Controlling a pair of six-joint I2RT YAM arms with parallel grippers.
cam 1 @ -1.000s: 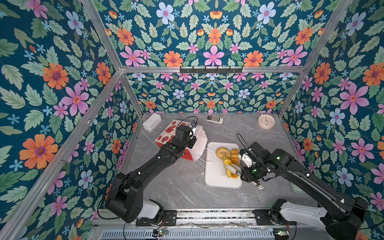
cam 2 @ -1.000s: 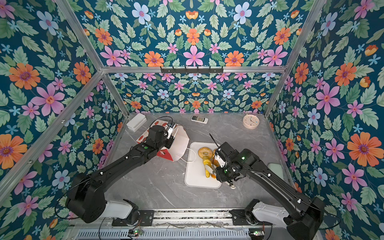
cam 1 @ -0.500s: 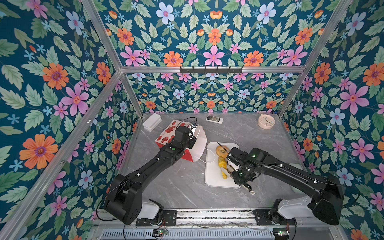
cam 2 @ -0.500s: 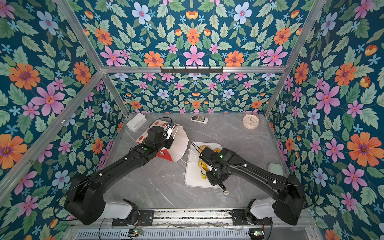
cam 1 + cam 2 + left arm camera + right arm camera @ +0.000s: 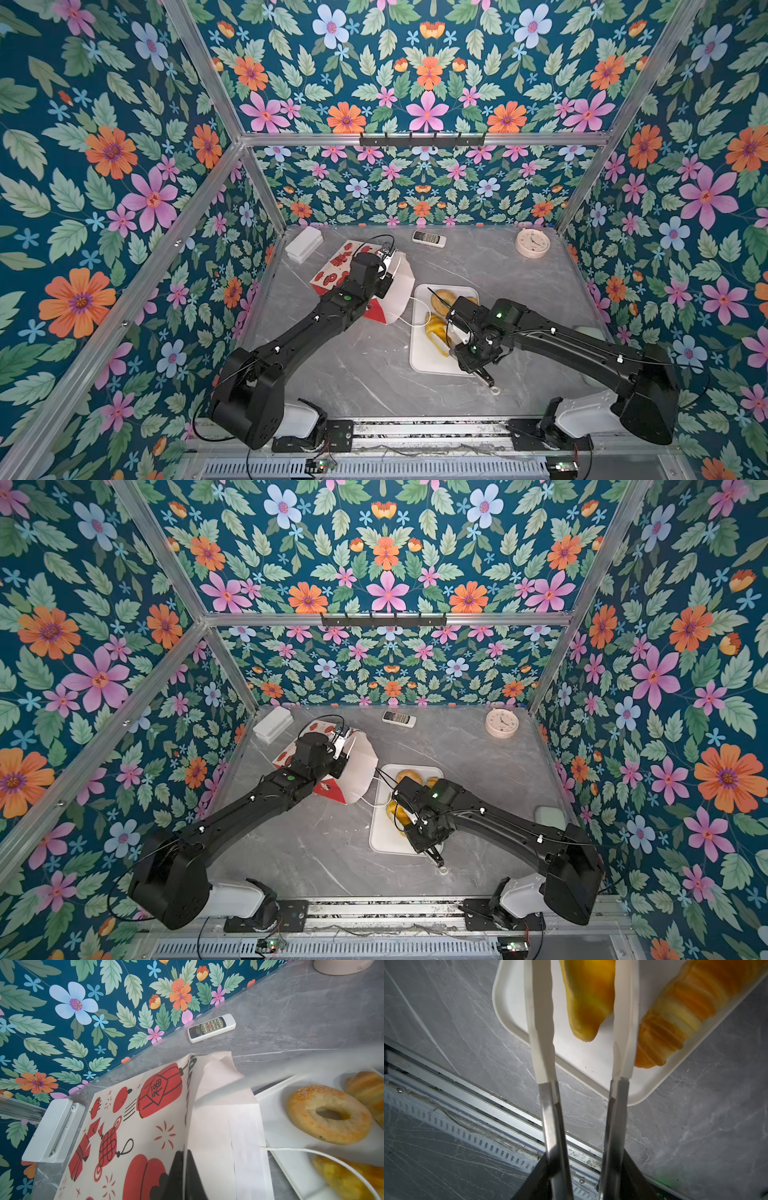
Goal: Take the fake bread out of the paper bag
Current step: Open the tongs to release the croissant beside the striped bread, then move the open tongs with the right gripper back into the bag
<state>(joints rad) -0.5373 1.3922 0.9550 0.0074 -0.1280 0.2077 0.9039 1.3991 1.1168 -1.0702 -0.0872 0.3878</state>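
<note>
The paper bag (image 5: 338,266) (image 5: 361,771) (image 5: 145,1126), white with red prints, lies on the table with its mouth toward the white tray (image 5: 428,361) (image 5: 384,841). My left gripper (image 5: 386,284) (image 5: 184,1167) is shut on the bag's upper rim; the bag's inside is hidden. Fake bread lies on the tray: a ring bagel (image 5: 442,297) (image 5: 328,1113), a croissant (image 5: 436,328) (image 5: 589,997) and a ridged loaf (image 5: 675,1012). My right gripper (image 5: 478,355) (image 5: 584,1178) is shut on metal tongs (image 5: 550,1105). Their white tips stand apart on either side of the croissant.
At the back stand a remote control (image 5: 429,239) (image 5: 212,1027), a round clock (image 5: 532,243) and a white box (image 5: 303,245) (image 5: 54,1130). A pale green object (image 5: 590,332) lies by the right wall. The front rail (image 5: 488,1097) runs just beyond the tray's near edge.
My right arm has stretched lower and shifted left over the tray, and the tongs' tips have spread wider around the croissant. The left arm and the bag have stayed put.
</note>
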